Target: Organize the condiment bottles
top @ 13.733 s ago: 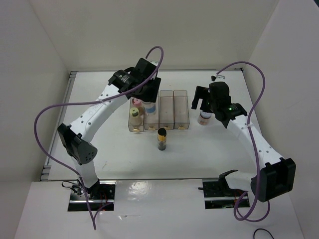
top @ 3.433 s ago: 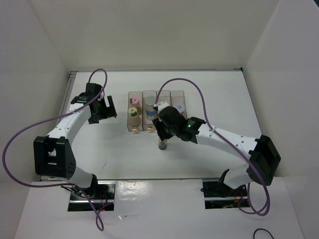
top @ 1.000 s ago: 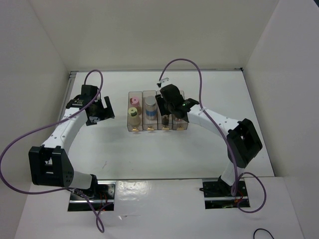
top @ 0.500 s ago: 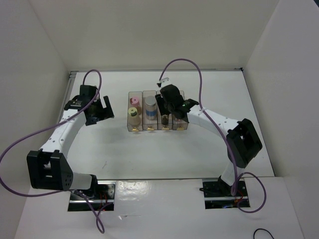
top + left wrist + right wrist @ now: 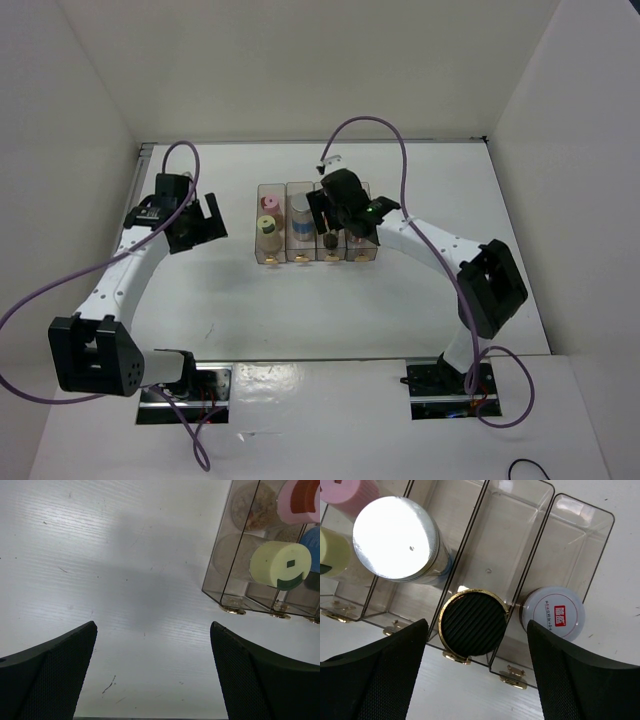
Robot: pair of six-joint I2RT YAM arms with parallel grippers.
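Black-and-gold-capped dark jar [image 5: 473, 623] sits in the third clear plastic bin [image 5: 520, 525]; sorting looks finished.
My right end effector [image 5: 476, 630] hangs open over it, holding nothing; my left end effector [image 5: 152, 630] is open too. The pink-capped jar [image 5: 340, 492], yellow-green-capped jar [image 5: 332, 552], silver-topped jar [image 5: 395, 538] and lavender-grey-capped jar [image 5: 555, 614] are binned as well.

White-capped jar [image 5: 555, 613], top: red label [image 5: 560, 614] bearing white characters, arc of small print beside it; neither legible from the right wrist view

Top cam: high, behind arm bases, looks down on whole table [image 5: 300, 310]. L & R wrist cams: close, near-vertical; all three share bins [image 5: 505, 535], yellow-green jar [image 5: 280, 562].
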